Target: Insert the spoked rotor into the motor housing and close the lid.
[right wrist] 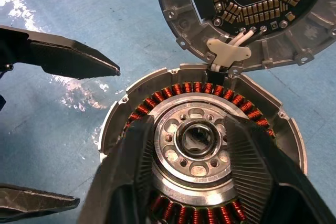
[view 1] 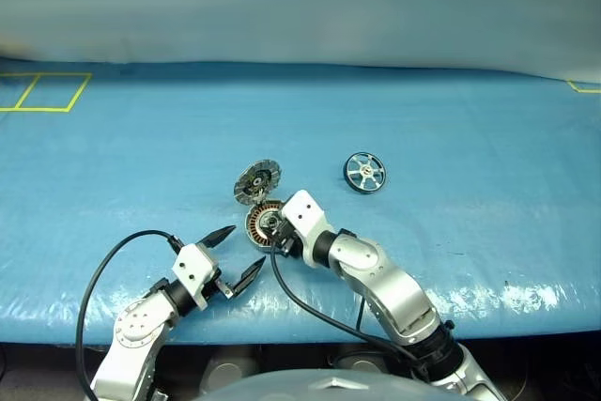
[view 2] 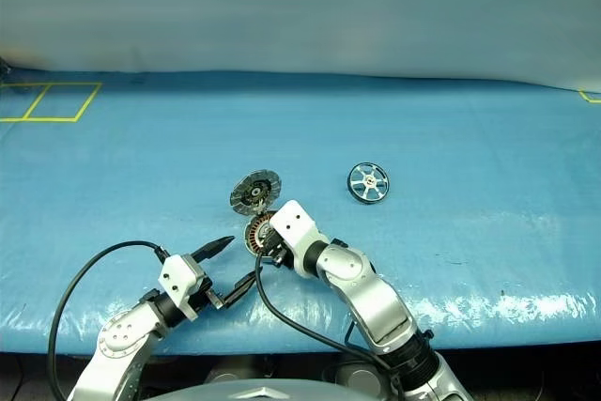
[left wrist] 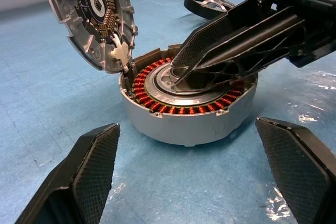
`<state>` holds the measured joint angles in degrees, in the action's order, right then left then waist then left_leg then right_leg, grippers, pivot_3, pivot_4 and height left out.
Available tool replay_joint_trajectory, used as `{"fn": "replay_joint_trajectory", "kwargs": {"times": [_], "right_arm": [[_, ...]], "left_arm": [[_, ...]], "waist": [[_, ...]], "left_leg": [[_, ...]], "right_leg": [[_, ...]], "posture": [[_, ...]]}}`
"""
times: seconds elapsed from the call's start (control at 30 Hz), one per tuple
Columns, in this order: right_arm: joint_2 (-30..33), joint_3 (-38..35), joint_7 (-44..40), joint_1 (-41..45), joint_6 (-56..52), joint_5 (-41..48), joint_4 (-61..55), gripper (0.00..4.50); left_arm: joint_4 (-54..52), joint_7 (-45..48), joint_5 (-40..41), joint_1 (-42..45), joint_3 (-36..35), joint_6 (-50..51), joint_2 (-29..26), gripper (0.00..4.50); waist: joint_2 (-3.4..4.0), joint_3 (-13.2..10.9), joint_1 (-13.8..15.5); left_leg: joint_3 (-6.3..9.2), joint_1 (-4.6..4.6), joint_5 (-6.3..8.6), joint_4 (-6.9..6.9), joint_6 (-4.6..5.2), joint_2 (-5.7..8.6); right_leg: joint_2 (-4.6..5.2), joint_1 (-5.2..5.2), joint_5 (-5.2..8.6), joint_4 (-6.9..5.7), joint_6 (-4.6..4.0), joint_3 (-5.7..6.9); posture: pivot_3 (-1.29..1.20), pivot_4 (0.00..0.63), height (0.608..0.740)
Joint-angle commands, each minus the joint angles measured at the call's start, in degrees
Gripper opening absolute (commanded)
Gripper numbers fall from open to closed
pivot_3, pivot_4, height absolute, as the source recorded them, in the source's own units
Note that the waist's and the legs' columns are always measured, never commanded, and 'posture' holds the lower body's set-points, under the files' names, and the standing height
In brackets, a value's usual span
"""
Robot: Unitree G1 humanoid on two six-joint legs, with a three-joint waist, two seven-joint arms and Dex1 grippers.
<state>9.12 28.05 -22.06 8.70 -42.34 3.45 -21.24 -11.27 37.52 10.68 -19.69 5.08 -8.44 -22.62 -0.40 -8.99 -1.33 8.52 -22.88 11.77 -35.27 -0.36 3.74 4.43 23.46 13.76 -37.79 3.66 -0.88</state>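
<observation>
Motor housing (left wrist: 189, 111) is sitting centre frame, copper windings exposed; lid (left wrist: 89, 17) is standing open upper left. Right gripper (right wrist: 197, 145) is straddling the hub, parted, holding nothing; left gripper (view 1: 231, 254) is gaping wide. Spoked rotor (view 1: 364, 173) is lying apart, right of centre.

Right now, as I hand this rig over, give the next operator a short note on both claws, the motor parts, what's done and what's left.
Left claw: open, empty, just short of the motor housing.
Right claw: jaws apart, tips over the housing's silver centre, gripping nothing.
Lid: swung open, standing up on the housing's far edge.
Spoked rotor: lying on the blue table cover, off to the right of the housing and apart from it.
Done: housing open.
Left: pick up the rotor, seat it in the housing, close the lid.
</observation>
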Motion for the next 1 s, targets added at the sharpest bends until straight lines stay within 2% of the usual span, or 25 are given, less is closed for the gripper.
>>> {"fn": "replay_joint_trajectory", "kwargs": {"times": [0.03, 0.17, 0.2, 0.27, 0.47, 1.0], "right_arm": [[-0.4, -3.4, -0.5, 0.2, -3.5, 3.2, -7.5, 2.67], [-1.1, -7.0, -0.8, 0.9, -8.2, 7.3, -13.9, 2.67], [-1.9, -8.0, -0.1, 0.9, -9.0, 8.0, -14.4, 2.49], [-2.7, -9.0, 1.0, 1.0, -10.3, 8.5, -14.3, 2.04], [-0.8, -6.1, 3.6, 1.0, -11.7, 6.1, -11.3, 0.03], [-0.6, -2.1, 3.5, 0.9, -10.3, 6.2, -6.9, 0.01]], "left_arm": [[-0.4, -0.1, 0.3, -0.3, -0.3, -1.3, 0.2, 4.5], [-0.3, 0.0, 0.4, -0.5, -0.4, -1.3, 0.1, 4.5], [-0.2, 0.0, 0.3, -0.5, -0.4, -1.4, 0.1, 4.5], [0.1, 0.0, 0.2, -0.2, -0.2, -1.4, 0.2, 4.5], [0.3, 0.2, 0.3, 0.4, 0.1, -1.4, 0.4, 4.5], [-0.5, -0.7, -0.7, -1.0, -0.1, -1.5, 0.2, 4.5]], "waist": [[0.0, 0.0, 0.0], [0.0, 0.0, 0.0], [0.01, 0.0, 0.0], [0.01, 0.0, 0.0], [0.01, 0.0, 0.0], [0.01, 0.0, 0.0]], "left_leg": [[0.0, -0.01, 0.0, 0.0, 0.0, 0.0], [0.01, -0.03, 0.0, 0.0, 0.0, 0.0], [0.01, -0.03, 0.0, 0.01, 0.0, -0.01], [0.02, -0.02, 0.0, 0.02, 0.0, -0.03], [-0.01, -0.02, 0.0, 0.01, 0.0, -0.01], [-0.01, -0.02, 0.0, 0.04, 0.0, -0.03]], "right_leg": [[0.0, 0.0, 0.0, 0.0, 0.0, 0.0], [0.01, 0.0, -0.01, 0.0, 0.01, -0.01], [0.0, 0.01, -0.01, 0.0, 0.01, -0.01], [-0.01, 0.01, 0.0, -0.01, 0.0, 0.01], [0.01, 0.04, 0.0, 0.01, 0.0, 0.0], [0.0, 0.04, 0.0, 0.0, -0.01, 0.0]], "posture": [[0.0, 0.15, 0.74], [0.0, 0.15, 0.74], [0.0, 0.15, 0.74], [0.0, 0.15, 0.74], [0.0, 0.15, 0.74], [0.0, 0.15, 0.74]]}}
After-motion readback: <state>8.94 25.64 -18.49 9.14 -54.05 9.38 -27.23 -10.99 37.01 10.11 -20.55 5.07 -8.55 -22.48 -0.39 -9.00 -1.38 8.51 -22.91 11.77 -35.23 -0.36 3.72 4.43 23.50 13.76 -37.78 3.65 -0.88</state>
